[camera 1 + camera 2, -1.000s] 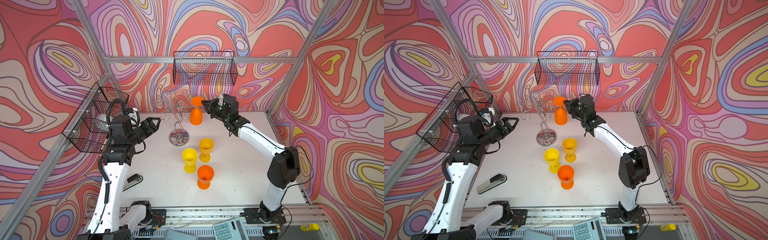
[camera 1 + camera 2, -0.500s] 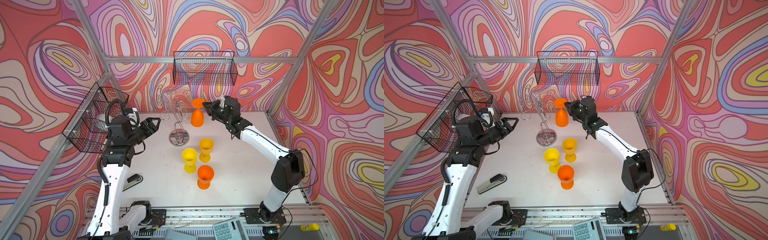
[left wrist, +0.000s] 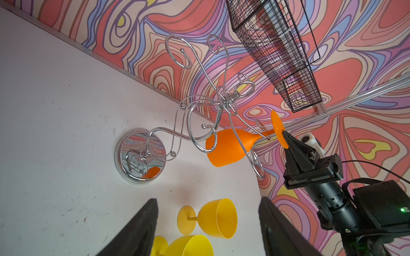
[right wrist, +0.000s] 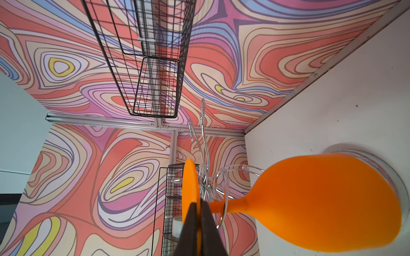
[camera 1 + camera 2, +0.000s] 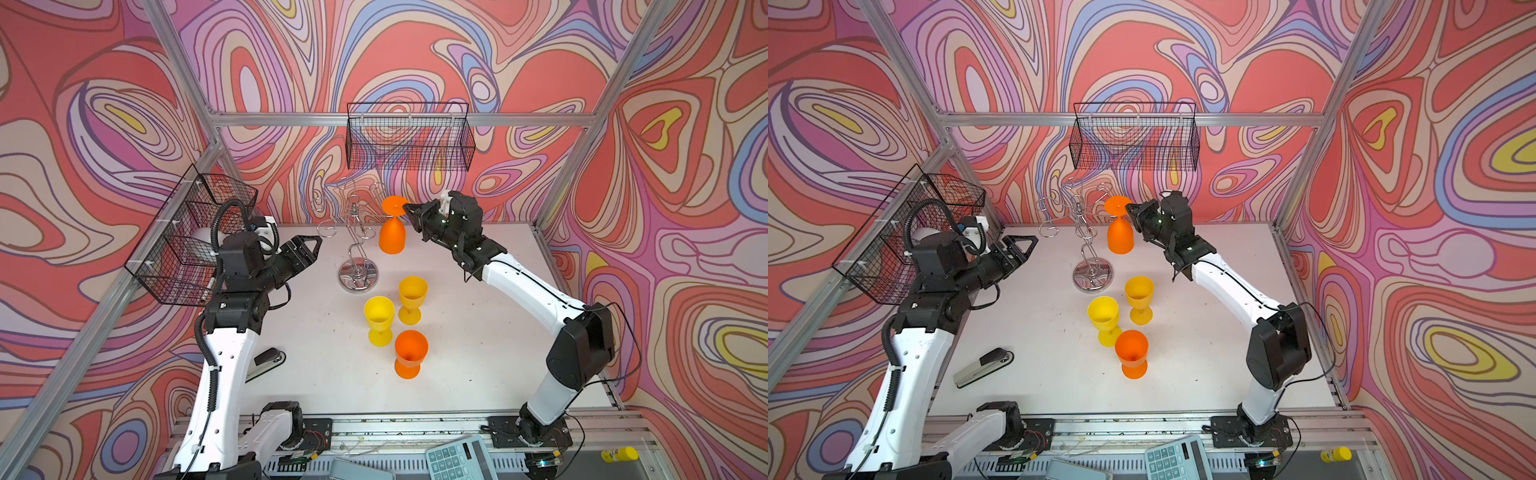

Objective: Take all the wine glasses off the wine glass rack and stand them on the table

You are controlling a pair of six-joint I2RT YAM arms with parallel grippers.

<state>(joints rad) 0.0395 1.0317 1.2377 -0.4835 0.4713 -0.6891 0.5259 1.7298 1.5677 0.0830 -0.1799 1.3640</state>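
Orange wine glass (image 5: 392, 239), inverted: right gripper (image 5: 409, 209) fingers clenching its foot rim (a thin hold); left gripper (image 5: 311, 245) fingers gaping, idle. Likely hazard: stem snagging hook (image 4: 226, 195), toppling wine glass rack (image 5: 358, 276).

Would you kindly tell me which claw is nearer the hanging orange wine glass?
Right. The right claw is shut on the foot of the orange wine glass; the left claw hangs open beyond the rack.
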